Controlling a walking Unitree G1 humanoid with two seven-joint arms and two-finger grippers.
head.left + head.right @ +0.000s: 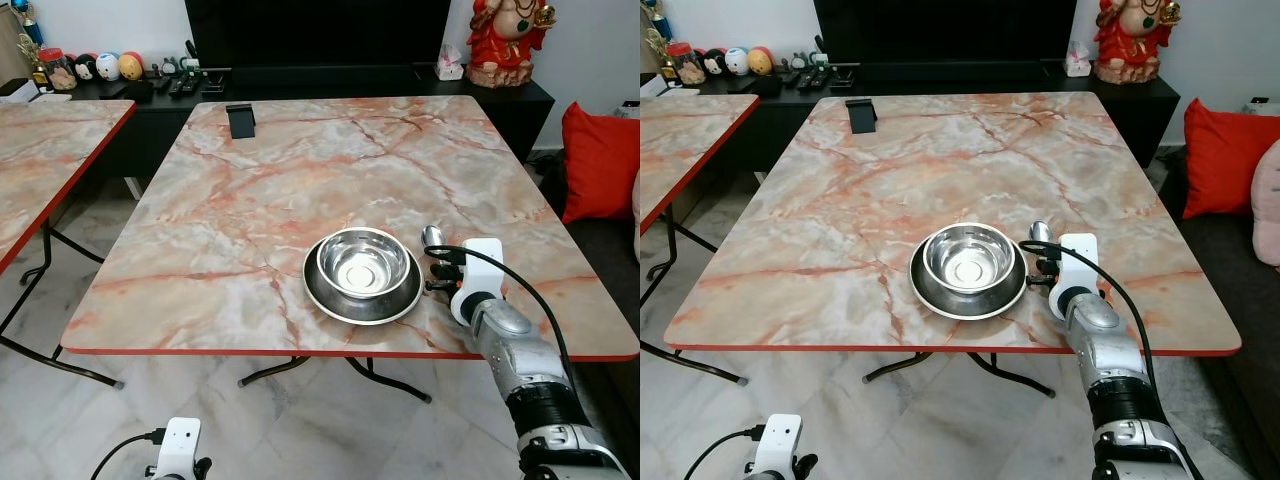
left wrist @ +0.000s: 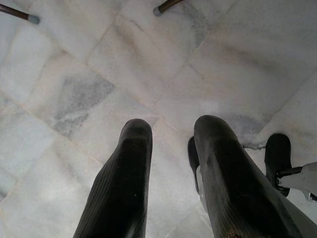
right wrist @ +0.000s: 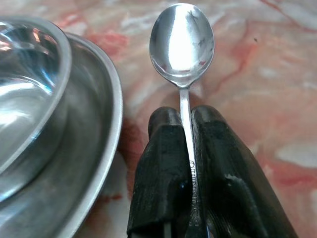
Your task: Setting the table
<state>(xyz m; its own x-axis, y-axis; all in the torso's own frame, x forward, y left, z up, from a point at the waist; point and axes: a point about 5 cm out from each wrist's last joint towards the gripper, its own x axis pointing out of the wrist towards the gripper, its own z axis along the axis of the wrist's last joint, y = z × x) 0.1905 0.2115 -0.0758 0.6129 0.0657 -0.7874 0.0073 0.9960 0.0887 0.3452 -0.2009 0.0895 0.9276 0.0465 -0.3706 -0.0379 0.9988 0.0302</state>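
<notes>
My left gripper (image 2: 168,148) hangs idle low beside me, its two black fingers spread apart over pale marble floor tiles (image 2: 99,79).

My right gripper (image 3: 185,129) reaches over the near edge of the marble-patterned table (image 1: 300,160), just to the right of the dishes. Its two black fingers are pressed together on the handle of a steel spoon (image 3: 182,44), pinching it between them. The spoon's bowl sticks out past my fingertips, pointing away from me, facing up, just above or on the tabletop; I cannot tell whether it touches.

Just beside the spoon, on its left, a shiny steel bowl (image 1: 362,262) sits inside a shallow steel plate (image 1: 330,298). Both stand near the table's front edge, right of centre.

Farther away, near the table's far left corner, a small black stand (image 1: 240,120) sits upright. A second table (image 1: 50,160) of the same pattern stands to the left. Beyond them, a low black cabinet (image 1: 330,85) carries small ornaments and a red figurine (image 1: 505,40). A red cushion (image 1: 600,165) lies to the right.
</notes>
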